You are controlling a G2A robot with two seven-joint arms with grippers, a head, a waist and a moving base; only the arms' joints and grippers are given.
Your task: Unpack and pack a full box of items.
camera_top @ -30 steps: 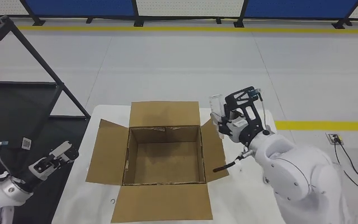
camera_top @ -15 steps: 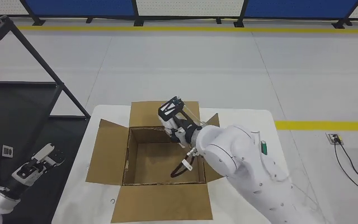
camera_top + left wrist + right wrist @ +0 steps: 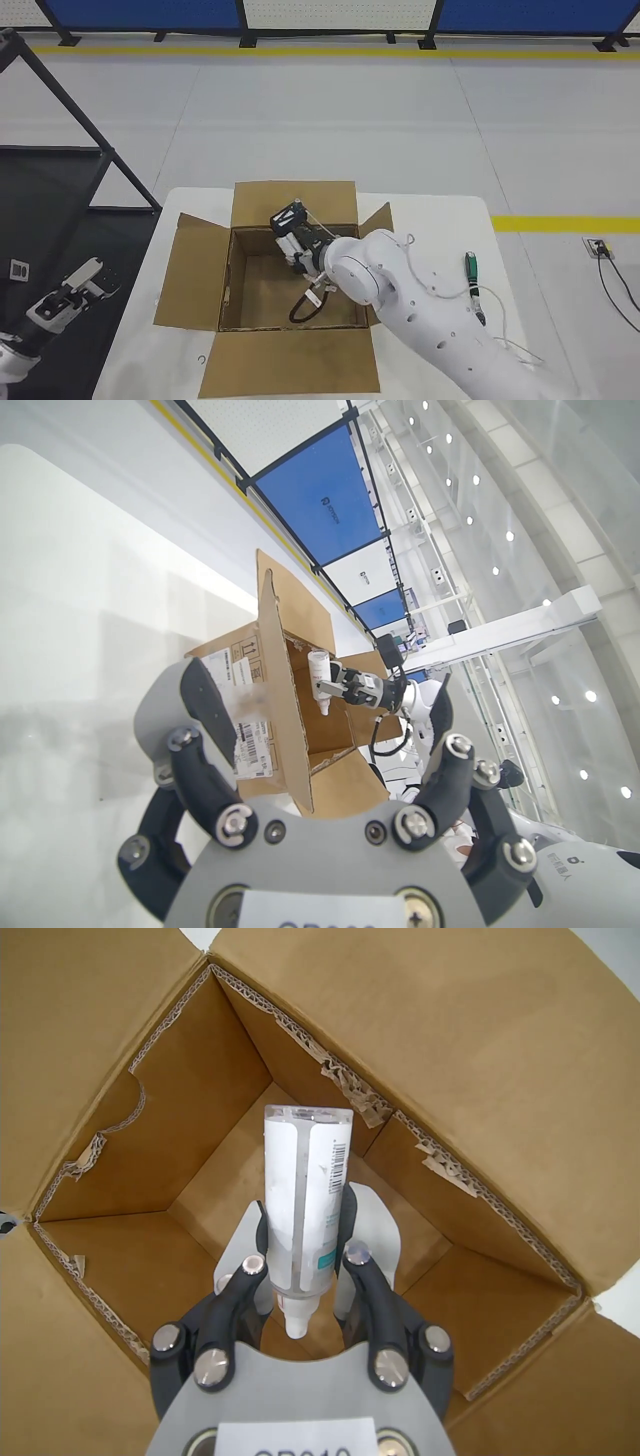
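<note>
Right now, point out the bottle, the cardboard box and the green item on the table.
bottle [image 3: 305, 1193], right wrist view, on its labelled body.
cardboard box [image 3: 290, 362], top view, on its near flap.
green item [image 3: 469, 265], top view, on its green end.

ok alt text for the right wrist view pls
The right gripper is shut on a clear bottle with a white label, nozzle toward the camera, held over the open cardboard box. The box's rim edges are torn.
</note>
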